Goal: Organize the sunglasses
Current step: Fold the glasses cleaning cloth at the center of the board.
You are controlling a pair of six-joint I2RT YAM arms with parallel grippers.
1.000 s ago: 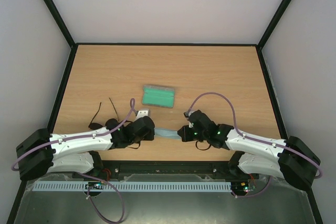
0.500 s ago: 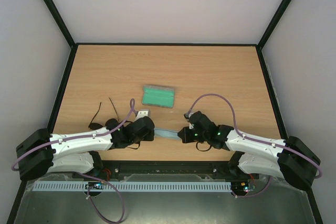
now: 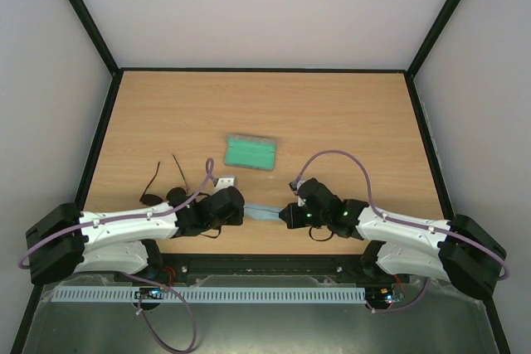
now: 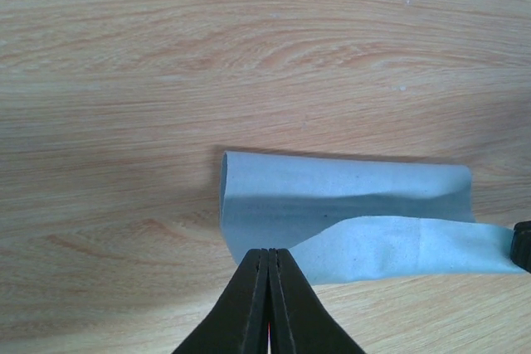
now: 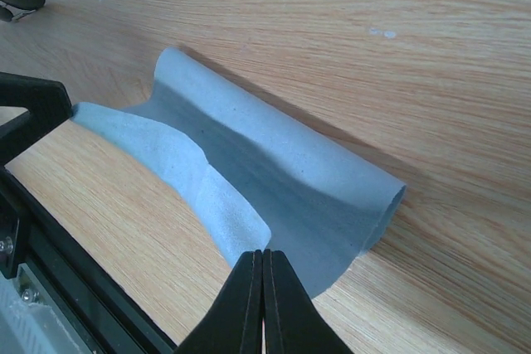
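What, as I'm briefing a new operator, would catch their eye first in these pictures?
Most striking is the blue-grey cloth, half folded over near the front edge of the table, pinched at opposite ends by the left gripper and the right gripper, both shut. Behind it, mid-table, lies the open case with its bright green lining. The sunglasses lie at the table's left side, temples unfolded.

Bright, even light; soft shadows beside the folded light-blue cloth on the wooden desk; wrist views sharp
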